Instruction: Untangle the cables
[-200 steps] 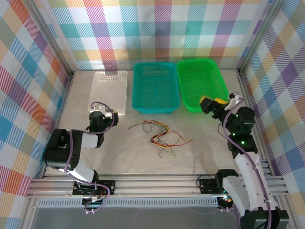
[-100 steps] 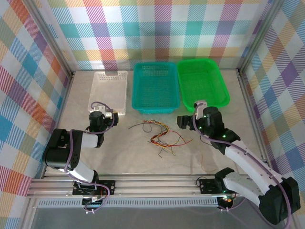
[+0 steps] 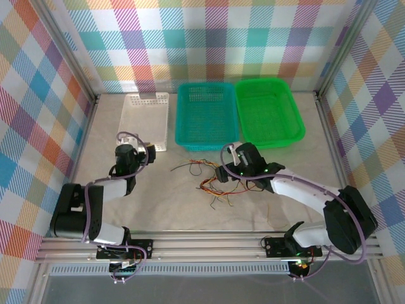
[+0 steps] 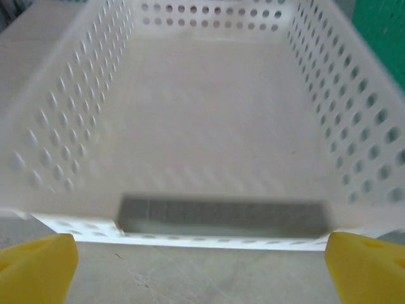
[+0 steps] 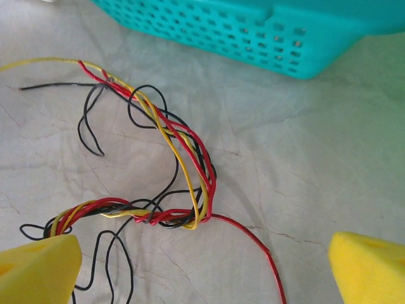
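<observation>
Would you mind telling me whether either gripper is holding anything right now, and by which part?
Nothing is held. The right gripper is open over the tangled cables; the left gripper is open, facing the white basket.

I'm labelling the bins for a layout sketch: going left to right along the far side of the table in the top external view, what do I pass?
white basket → teal basket → green basket
</observation>
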`<move>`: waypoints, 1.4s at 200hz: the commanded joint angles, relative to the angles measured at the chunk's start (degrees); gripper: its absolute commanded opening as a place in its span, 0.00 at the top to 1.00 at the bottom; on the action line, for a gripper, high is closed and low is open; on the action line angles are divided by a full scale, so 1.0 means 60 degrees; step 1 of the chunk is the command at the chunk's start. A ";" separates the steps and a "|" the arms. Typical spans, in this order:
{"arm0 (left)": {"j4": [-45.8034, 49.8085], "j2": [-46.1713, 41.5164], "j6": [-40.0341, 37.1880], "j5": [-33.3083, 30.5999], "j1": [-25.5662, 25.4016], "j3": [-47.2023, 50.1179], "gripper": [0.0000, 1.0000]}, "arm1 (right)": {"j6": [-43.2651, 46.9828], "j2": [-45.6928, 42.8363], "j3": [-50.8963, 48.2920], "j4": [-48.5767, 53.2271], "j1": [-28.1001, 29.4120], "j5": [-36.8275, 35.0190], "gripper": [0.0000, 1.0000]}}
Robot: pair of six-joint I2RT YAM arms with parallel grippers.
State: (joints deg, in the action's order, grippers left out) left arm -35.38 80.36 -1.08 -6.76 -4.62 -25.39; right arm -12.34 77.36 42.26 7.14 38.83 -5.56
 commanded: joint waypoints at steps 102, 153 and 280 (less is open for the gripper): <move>0.4423 -0.5732 0.3197 -0.0435 -0.0009 -0.0102 0.00 | -0.0328 0.3296 0.1598 -0.0441 0.0471 0.0001 0.16; 0.9350 -0.5371 0.4269 -0.0426 -0.0021 -0.3031 0.00 | -0.0648 0.3999 0.1781 -0.0492 0.0487 -0.0061 0.39; 1.0585 -0.5084 0.6317 0.3007 -0.0095 -0.2982 0.00 | -0.1128 0.4055 0.1757 -0.0739 0.0501 0.0388 1.00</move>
State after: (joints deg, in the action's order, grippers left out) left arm 27.40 49.84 35.35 4.19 -4.64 -44.80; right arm -18.17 101.91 53.74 5.39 40.73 -9.85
